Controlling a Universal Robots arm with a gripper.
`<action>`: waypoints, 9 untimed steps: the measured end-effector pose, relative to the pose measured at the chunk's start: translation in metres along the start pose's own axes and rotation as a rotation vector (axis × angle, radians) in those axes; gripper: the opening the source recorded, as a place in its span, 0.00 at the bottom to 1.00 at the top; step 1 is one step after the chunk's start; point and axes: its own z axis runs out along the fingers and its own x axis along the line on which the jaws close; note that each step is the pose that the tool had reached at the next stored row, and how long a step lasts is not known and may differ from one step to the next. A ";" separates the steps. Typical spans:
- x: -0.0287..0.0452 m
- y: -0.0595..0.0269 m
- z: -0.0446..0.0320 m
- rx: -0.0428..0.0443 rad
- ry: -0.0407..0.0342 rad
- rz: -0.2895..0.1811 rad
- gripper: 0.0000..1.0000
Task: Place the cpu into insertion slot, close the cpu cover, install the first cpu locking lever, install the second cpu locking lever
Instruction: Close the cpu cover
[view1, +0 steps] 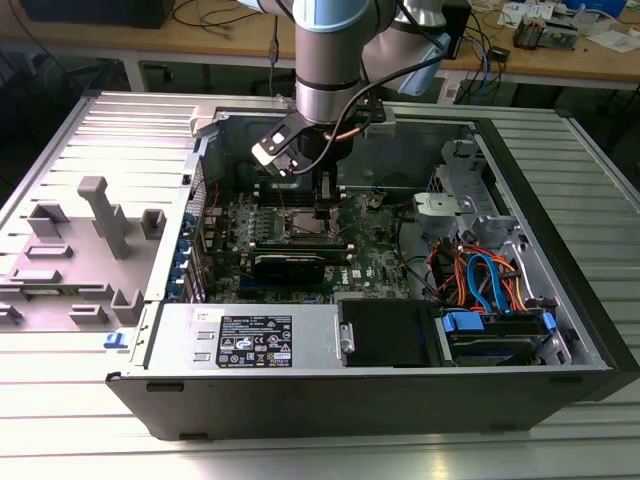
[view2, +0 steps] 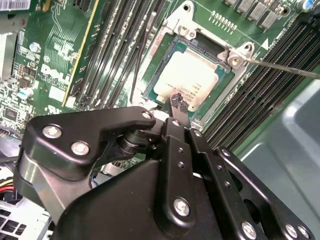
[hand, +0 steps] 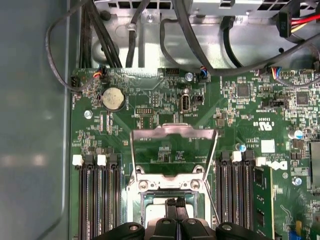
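Note:
The cpu, a flat square chip with a silver-grey top, lies in the insertion slot on the green motherboard. My gripper hovers just over one edge of the chip, its black fingertips pressed together with nothing between them. The cpu cover, a thin silvery frame with a big window, stands swung up and open on the far side of the slot. Thin wire locking levers rise along both sides of the cover; one lever sticks out free. In the exterior view the gripper hangs inside the case over the slot.
Black memory slots flank the socket on both sides. Cables run along the case wall behind the board. A power supply and a drive bay with orange and blue cables fill the case's near side. A grey fixture stands outside.

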 end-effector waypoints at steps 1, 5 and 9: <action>0.0000 0.0006 0.0000 0.0000 0.0000 0.000 0.11; 0.0000 0.0021 0.0001 0.0001 0.0000 0.000 0.11; 0.0000 0.0022 0.0000 0.0001 -0.0001 0.000 0.11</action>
